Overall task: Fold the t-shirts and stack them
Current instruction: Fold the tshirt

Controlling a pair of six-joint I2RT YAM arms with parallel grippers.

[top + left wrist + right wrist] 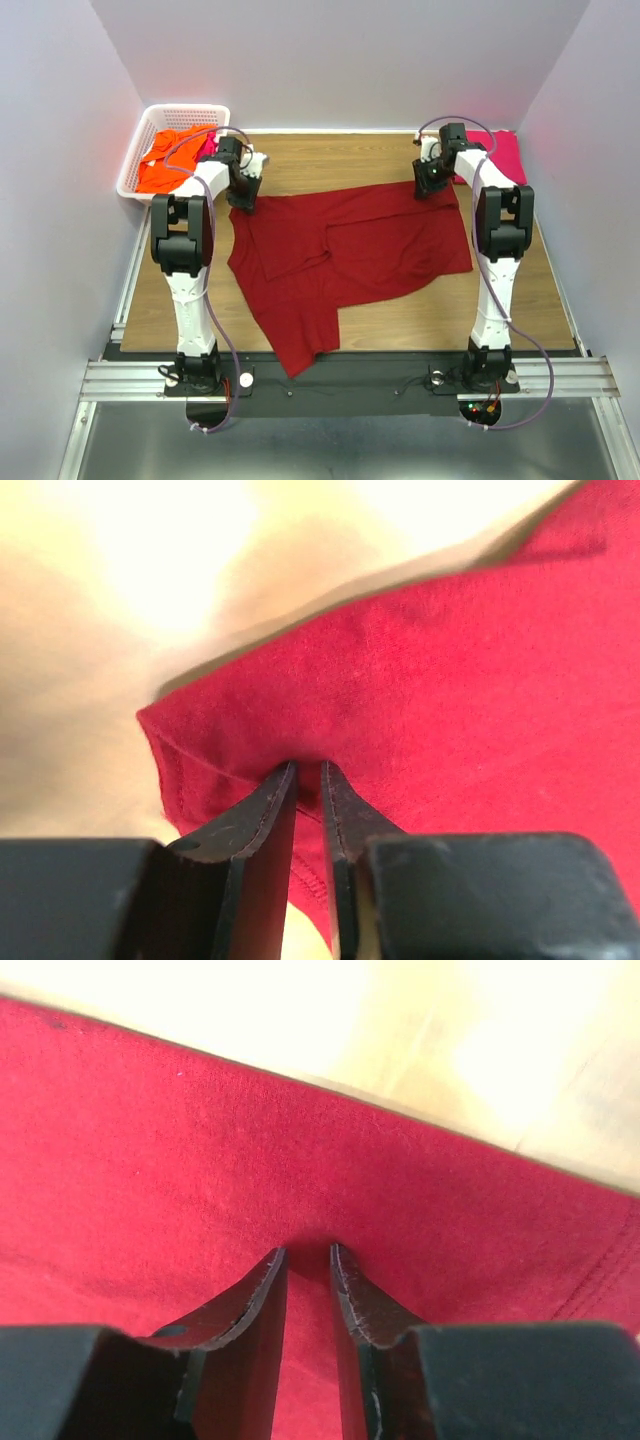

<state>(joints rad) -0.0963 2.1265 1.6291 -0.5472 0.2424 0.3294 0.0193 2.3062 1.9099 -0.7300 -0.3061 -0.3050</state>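
Note:
A dark red t-shirt (370, 245) lies spread on the wooden table, with its near part folded over and one end hanging past the front edge. My left gripper (243, 197) is at the shirt's far left corner. In the left wrist view its jaws (308, 770) stand narrow, with the red cloth (440, 680) beneath them. My right gripper (432, 186) is at the far right corner. Its jaws (307, 1252) are likewise slightly open over the red cloth (180, 1140). An orange t-shirt (165, 165) lies in the basket and a pink one (502, 150) at the back right.
The white lattice basket (150, 118) stands at the back left corner, with a bit of magenta cloth (208, 147) beside the orange one. Grey walls close in the table on three sides. Bare wood (330, 155) shows behind the red shirt.

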